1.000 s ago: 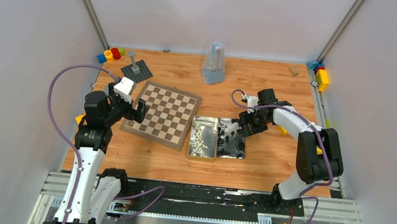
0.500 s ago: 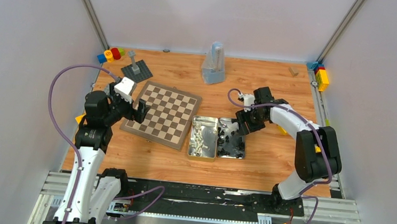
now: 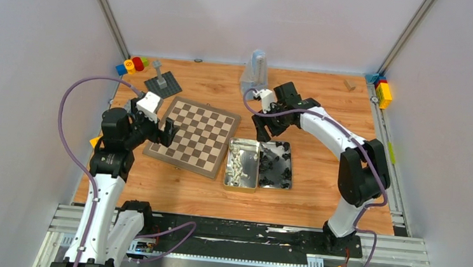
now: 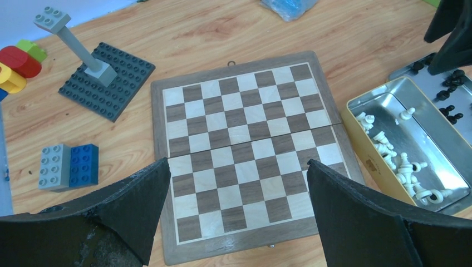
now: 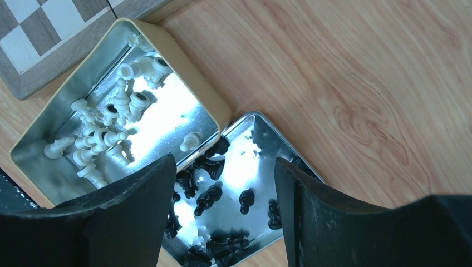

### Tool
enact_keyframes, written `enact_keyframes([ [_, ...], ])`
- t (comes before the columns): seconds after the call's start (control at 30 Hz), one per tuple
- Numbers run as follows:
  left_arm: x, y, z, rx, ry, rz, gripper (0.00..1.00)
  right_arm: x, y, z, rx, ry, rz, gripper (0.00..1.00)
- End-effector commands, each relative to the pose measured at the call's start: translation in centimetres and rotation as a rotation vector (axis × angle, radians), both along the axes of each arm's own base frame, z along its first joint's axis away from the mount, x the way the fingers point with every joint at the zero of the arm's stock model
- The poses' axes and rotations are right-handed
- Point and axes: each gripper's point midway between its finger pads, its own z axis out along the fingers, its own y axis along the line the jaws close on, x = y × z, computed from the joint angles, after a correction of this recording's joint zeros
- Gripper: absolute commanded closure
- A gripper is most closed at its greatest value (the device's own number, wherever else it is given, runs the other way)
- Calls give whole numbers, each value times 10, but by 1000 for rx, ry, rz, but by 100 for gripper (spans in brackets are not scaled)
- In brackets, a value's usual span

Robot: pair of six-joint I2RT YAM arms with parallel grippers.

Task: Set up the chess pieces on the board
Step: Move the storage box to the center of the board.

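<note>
Top view: the board (image 3: 192,136) stands bare; every piece lies in two tins (image 3: 257,173) at its 3 o'clock.

Left wrist: the left tool (image 4: 236,167) gapes wide and empty over the board's near edge.

Right wrist: the right tool (image 5: 225,167) hangs spread and empty above the black pieces (image 5: 211,194), with the white pieces (image 5: 106,133) at 10 o'clock. All the placing looks left to do.

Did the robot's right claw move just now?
Yes. The right claw was over the tin of black pieces; now it has gone back and left, just past that tin's far left corner.
</note>
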Motion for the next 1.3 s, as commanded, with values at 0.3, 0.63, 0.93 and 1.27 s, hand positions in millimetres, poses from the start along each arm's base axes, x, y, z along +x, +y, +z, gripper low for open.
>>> enact_keyframes([
  [0.3, 4, 2, 4, 8, -20, 3, 0, 19, 28, -22, -61, -25, 79, 34],
  [0.63, 4, 0, 6, 2, -22, -8, 0, 41, 36, -52, -152, -46, 86, 43],
  [0.93, 3, -1, 7, 2, -27, -11, 0, 66, 15, -59, -235, -84, 20, 73],
  [1.27, 2, -1, 7, 3, -33, -16, 0, 117, -49, -56, -261, -57, -244, 88],
])
